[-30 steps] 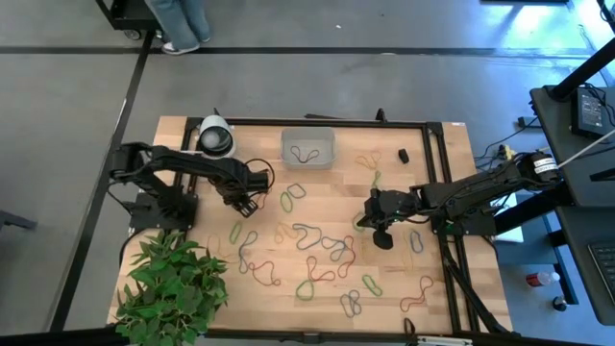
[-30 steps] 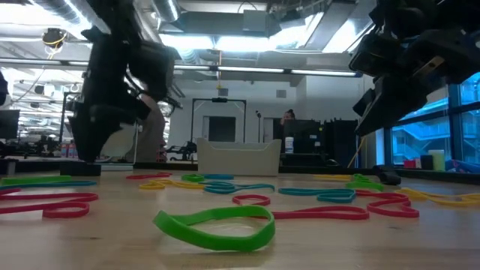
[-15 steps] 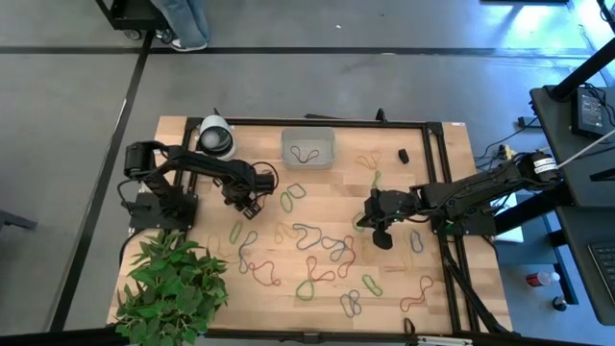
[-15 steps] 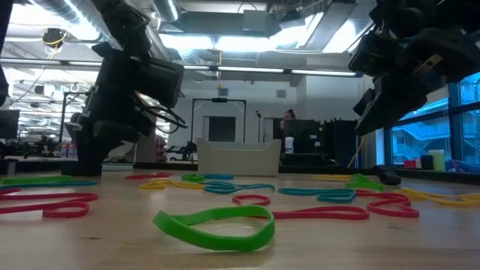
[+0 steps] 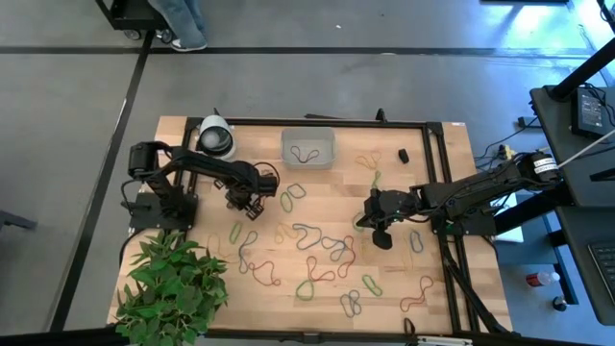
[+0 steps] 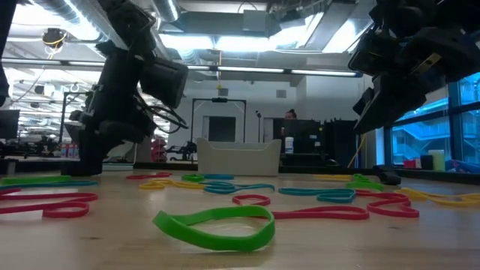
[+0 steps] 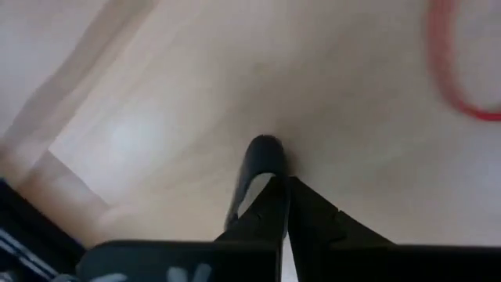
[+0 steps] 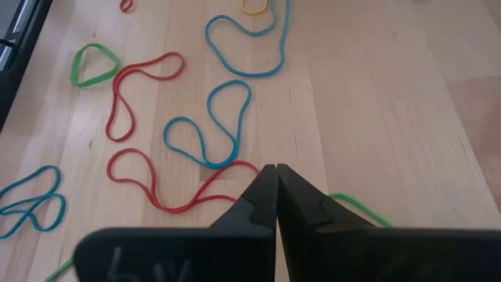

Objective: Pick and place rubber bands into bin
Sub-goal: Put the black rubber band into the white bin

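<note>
Rubber bands (image 5: 317,252) — loose loops in green, red, blue and yellow, strewn flat over the table's (image 5: 437,183) middle and near half; one blue band (image 6: 214,225) lay closest to the near edge.

Right gripper (image 8: 275,176) — hung above the right-hand bands, fingers pressed together, nothing between them; red and blue loops lay on the wood just ahead. Judged idle.

Left gripper (image 7: 274,176) — down at the wood on the left side, fingers pinched tight with the tips against bare board; no band seen in the pinch, a red loop (image 7: 462,70) lay apart from it.

Bin (image 5: 308,147) — stood at the far edge, centre, well apart from both grippers; held one dark loop already.

White lamp-like object — far left corner, beside the left arm.

Step in hand, as judged: grasp attempt by the left gripper, probably closed on nothing. Next move called for: a small lift to check, else spreading the fingers and re-aiming squarely over a strand before carrying to the bin.
</note>
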